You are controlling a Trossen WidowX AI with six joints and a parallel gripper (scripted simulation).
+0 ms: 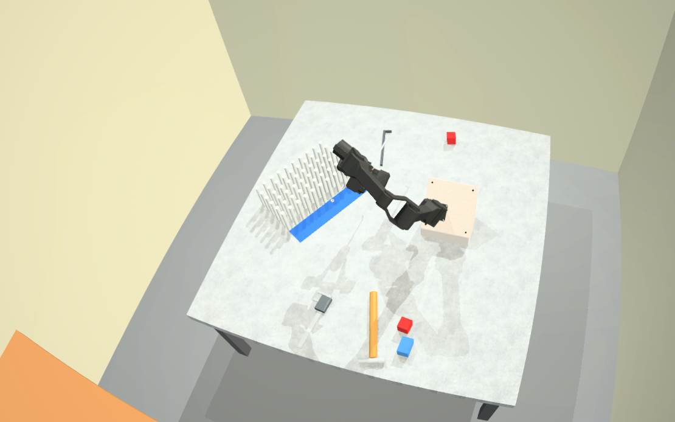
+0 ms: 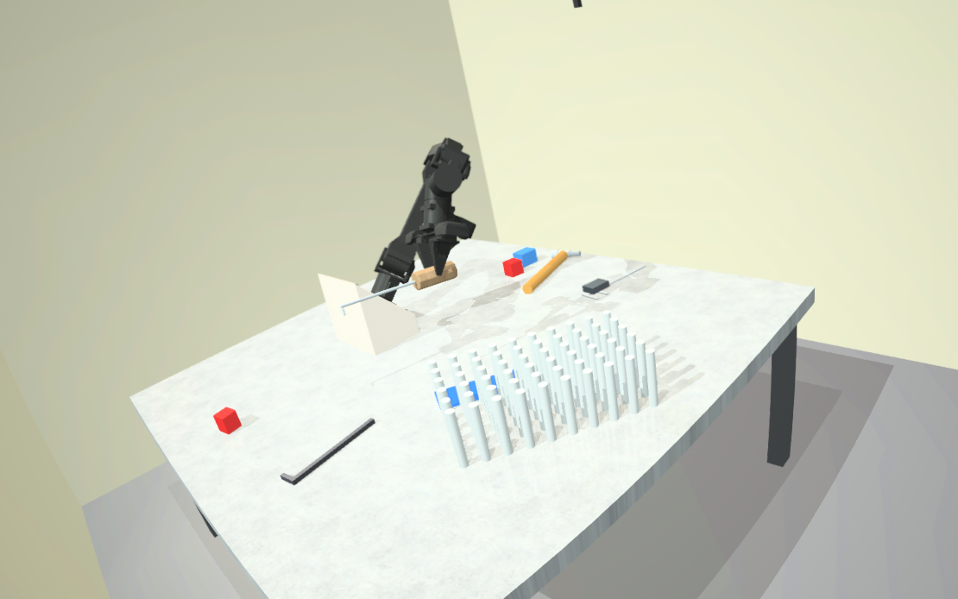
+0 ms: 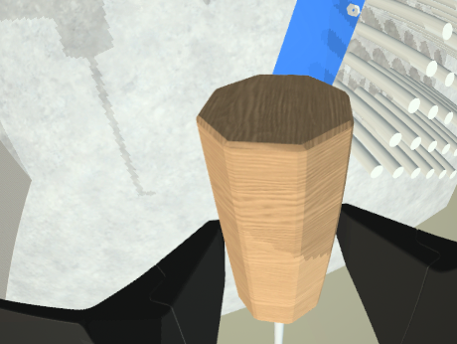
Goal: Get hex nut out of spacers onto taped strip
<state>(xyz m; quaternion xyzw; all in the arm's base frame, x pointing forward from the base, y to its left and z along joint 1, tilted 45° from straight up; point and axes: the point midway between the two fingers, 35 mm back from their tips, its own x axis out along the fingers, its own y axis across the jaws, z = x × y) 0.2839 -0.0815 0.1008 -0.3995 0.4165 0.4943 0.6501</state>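
Pale nut [image 1: 332,200] [image 3: 353,7] lies seemingly flat on blue strip [image 1: 320,217] [image 2: 449,396] [image 3: 308,40].

A pale, mottled grey table [image 1: 497,298] [image 2: 395,529] [image 3: 65,209] on dark legs carries upright metal spacers [image 1: 282,221] [image 2: 455,438] [image 3: 368,160] in close rows, with a blue strip [image 1: 318,218] [image 2: 447,397] [image 3: 308,45] flat along one side of them. Near the spacers lies a black L-shaped bar [image 1: 382,156] [image 2: 335,449], with one red cube [image 1: 450,137] [image 2: 227,420] well apart from them and a beige box [image 1: 460,204] [image 2: 353,328] farther in. Across the table lie an orange-handled hammer [image 1: 373,323] [image 2: 545,272], a second red cube [image 1: 404,325] [image 2: 513,267] near a blue block [image 1: 404,346] [image 2: 524,256], and a dark-handled tool [image 1: 323,303] [image 2: 595,286] with thin pale parts.
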